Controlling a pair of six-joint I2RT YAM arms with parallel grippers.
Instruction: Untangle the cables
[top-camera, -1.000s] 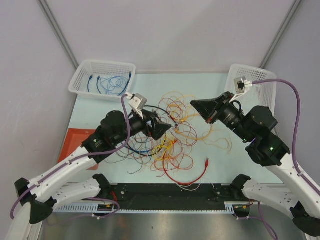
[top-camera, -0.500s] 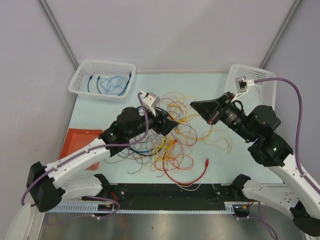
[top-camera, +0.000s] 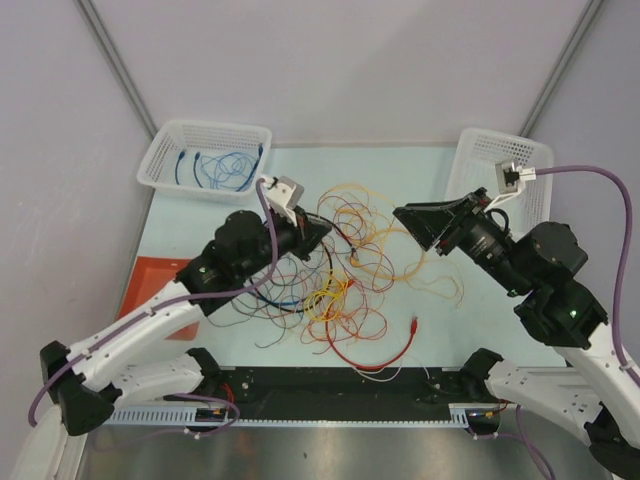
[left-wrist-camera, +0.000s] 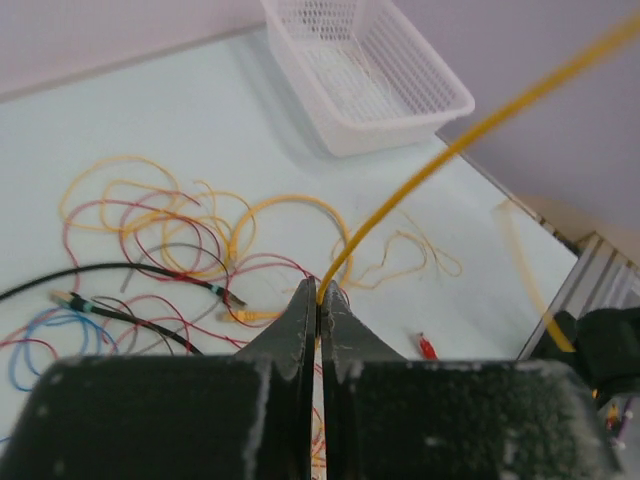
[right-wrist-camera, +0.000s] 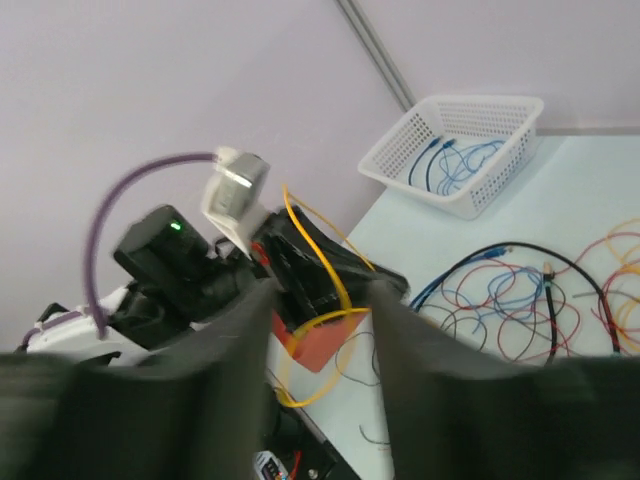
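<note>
The cables lie in a loose tangle of red, yellow, orange, blue and black loops on the pale table between the two arms. My left gripper hangs over the pile's upper left. In the left wrist view it is shut on a yellow cable that rises to the upper right. My right gripper faces it from the right. Its fingers stand apart, and a slack loop of yellow cable hangs between them without being clamped.
A white basket at the back left holds blue cables. A second white basket stands at the back right. An orange tray lies at the left edge. A red cable with a plug tip curls near the front.
My left gripper closed on the yellow cable and drew back to the upper left. My right gripper opened, let go of the cable and shifted slightly right.
</note>
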